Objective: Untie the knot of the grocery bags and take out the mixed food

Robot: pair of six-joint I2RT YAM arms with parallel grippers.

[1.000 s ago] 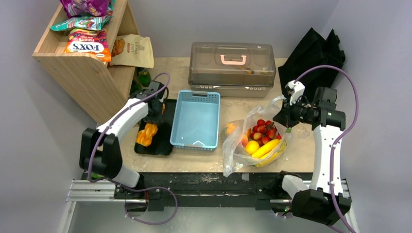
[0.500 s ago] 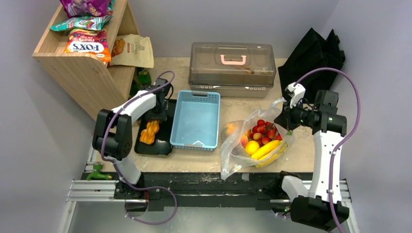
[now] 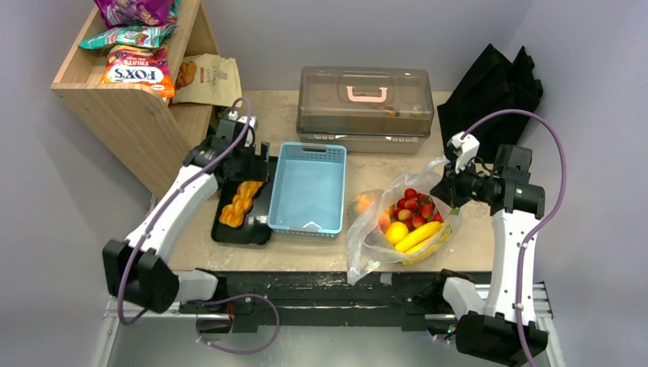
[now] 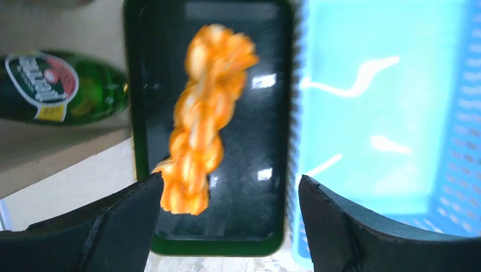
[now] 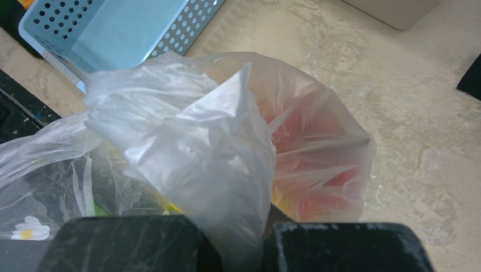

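The clear grocery bag [image 3: 382,237] lies right of centre with its mouth gaping; the knot is out of view. Inside it show red fruits [image 3: 416,202], a yellow round fruit [image 3: 396,231] and a banana [image 3: 419,233]. My right gripper [image 3: 451,186] is shut on the bag's upper edge; in the right wrist view the film [image 5: 187,130] is pinched between that gripper's [image 5: 241,243] fingers. A braided bread [image 3: 238,202] lies on the black tray [image 3: 256,229]. My left gripper [image 3: 243,164] hovers open above it; in the left wrist view that gripper [image 4: 227,184] holds nothing over the bread [image 4: 207,122].
A blue basket [image 3: 309,187] sits between tray and bag. Behind it stands a clear lidded box [image 3: 365,99] with a pink handle. A wooden shelf [image 3: 145,122] holds snack bags at far left, with a green bottle [image 4: 62,88] beside the tray. A black fabric bag [image 3: 493,84] lies far right.
My left gripper has opened, let go of the braided bread onto the tray, and lifted toward the tray's far end. The right gripper still holds the bag's edge.
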